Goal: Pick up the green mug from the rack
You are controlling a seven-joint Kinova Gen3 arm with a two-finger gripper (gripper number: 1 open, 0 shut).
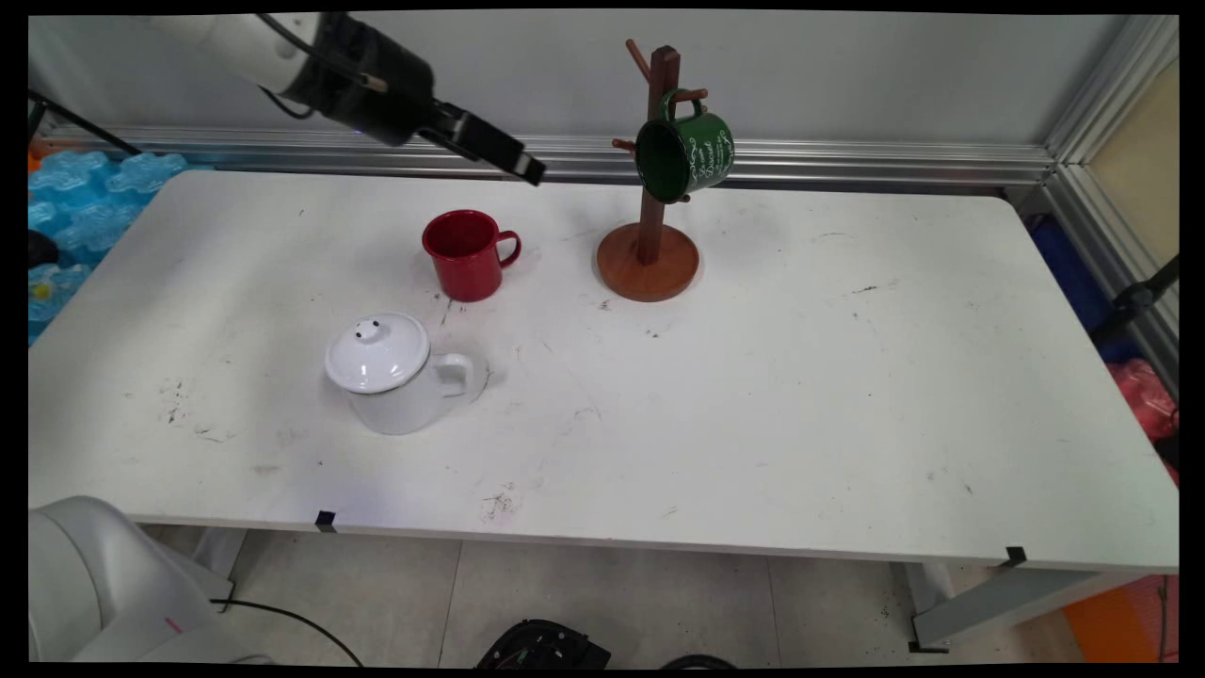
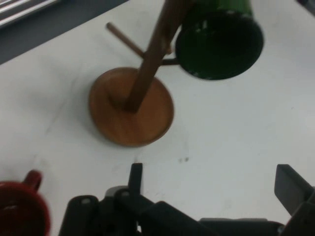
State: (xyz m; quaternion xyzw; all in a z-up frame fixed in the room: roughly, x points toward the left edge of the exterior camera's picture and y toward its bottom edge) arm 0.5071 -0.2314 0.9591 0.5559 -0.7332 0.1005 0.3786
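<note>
Gripper (image 1: 523, 167) empty, fingers spread wide, raised above worktop (image 1: 753, 395) between red mug (image 1: 466, 254) and mug tree (image 1: 654, 188) carrying green mug (image 1: 684, 157); white lidded pot (image 1: 395, 374) nearer front.

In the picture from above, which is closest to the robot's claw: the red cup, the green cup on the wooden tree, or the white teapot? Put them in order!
From the gripper:
1. Red cup, just below it.
2. Green cup, hanging to its right.
3. White teapot, nearest the table's front edge.

red mug (image 1: 466, 254); white teapot (image 1: 395, 374); green mug (image 1: 685, 156) on wooden rack (image 1: 650, 254)
</note>
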